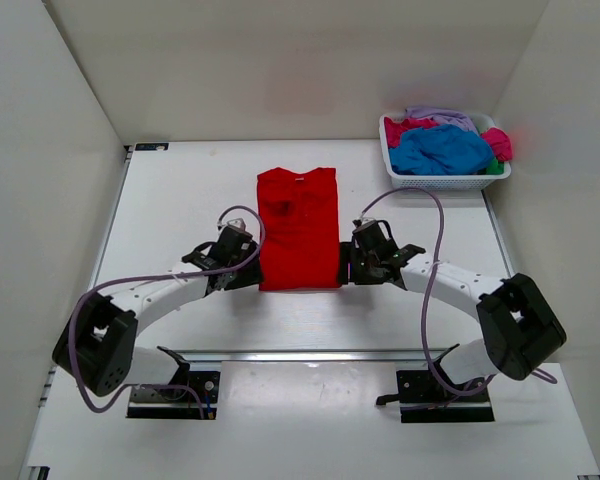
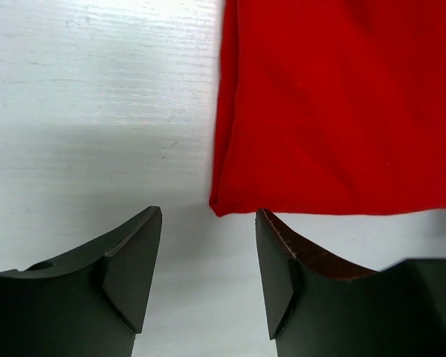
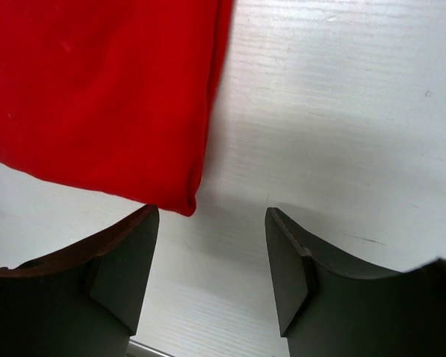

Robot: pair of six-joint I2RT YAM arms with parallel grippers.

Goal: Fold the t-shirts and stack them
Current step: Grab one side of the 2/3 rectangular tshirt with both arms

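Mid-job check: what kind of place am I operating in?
Most likely a robot test cell, not a home: a white table boxed in by plain white panels, left arm and right arm bolted at its near edge, and a basket of t-shirts staged in the corner.

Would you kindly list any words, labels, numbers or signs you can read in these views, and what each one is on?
None can be read.
The small pale tag at the collar of the red t-shirt is too small to make out.
The basket shows no lettering.

wht table (image 1: 180, 200), red tee (image 1: 298, 228), mesh basket (image 1: 445, 183)
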